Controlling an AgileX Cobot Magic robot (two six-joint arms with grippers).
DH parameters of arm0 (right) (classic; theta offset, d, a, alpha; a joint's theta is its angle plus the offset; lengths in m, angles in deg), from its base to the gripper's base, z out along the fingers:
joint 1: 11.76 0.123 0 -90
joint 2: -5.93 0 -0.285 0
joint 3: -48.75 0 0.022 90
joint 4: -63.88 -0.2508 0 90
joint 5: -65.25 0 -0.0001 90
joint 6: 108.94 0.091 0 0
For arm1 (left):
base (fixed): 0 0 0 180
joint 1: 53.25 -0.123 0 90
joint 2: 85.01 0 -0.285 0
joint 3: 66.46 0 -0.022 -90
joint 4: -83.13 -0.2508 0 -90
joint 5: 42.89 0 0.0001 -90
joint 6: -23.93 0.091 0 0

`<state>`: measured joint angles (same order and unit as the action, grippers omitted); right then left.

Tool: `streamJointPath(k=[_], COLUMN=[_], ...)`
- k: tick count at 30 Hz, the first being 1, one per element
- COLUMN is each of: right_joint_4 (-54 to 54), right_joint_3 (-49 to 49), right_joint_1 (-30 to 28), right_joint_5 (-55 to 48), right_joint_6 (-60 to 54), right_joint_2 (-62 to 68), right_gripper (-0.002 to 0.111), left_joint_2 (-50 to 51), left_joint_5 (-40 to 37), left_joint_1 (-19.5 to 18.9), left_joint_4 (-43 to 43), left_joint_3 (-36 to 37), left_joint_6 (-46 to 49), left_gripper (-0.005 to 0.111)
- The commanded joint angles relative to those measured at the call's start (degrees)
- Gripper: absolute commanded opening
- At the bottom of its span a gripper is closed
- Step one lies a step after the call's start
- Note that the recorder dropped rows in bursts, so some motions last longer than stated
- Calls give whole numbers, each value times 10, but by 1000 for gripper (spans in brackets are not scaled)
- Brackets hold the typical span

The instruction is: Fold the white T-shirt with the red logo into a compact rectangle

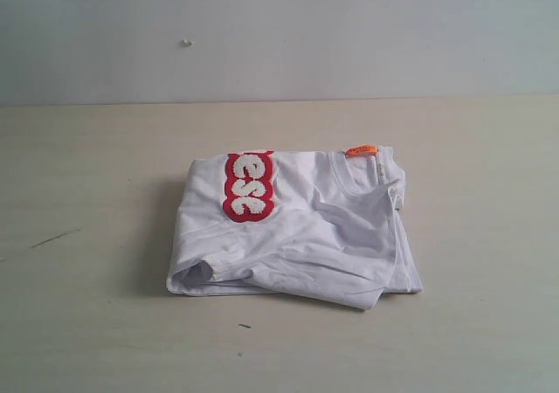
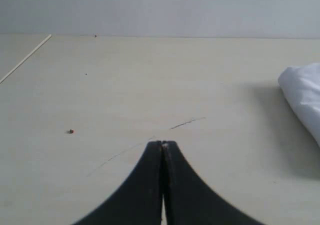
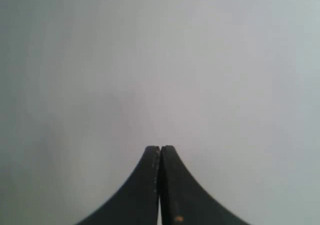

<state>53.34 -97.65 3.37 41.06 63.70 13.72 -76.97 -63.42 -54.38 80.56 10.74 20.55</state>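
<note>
Shirt: white T-shirt (image 1: 297,236) folded roughly rectangular, at middle of table (image 1: 87,323).
Logo: red logo (image 1: 249,186) face up, toward table's far edge.
Left gripper (image 2: 163,144): jaws together, empty, above table.
Right gripper (image 3: 160,147): jaws together, empty.

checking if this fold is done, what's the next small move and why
Probably a tidy-up: bring the right tool to the near right corner of the white T-shirt and press it flat. The shirt already lies as a compact rectangle with the red logo on top, but that corner sticks out rumpled. That tool and the left tool are shut, off the cloth.
</note>
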Motion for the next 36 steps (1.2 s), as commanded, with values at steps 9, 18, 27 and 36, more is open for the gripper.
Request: streamJointPath(k=[9, 18, 27, 36], right_joint_4=[1, 1, 12, 31], right_joint_3=[4, 4, 15, 78], right_joint_1=[-2, -2, -27, -192], right_joint_5=[-1, -1, 77, 196], right_joint_6=[0, 0, -40, -39], right_joint_2=[0, 0, 0, 0], right_gripper=[0, 0, 0, 0], left_joint_2=[-3, -3, -3, -3], left_joint_5=[3, 3, 3, 3], left_joint_1=[0, 0, 0, 0], left_joint_4=[4, 3, 3, 3], left_joint_3=[0, 0, 0, 0], left_joint_6=[-1, -1, -1, -1], left_gripper=[0, 0, 0, 0])
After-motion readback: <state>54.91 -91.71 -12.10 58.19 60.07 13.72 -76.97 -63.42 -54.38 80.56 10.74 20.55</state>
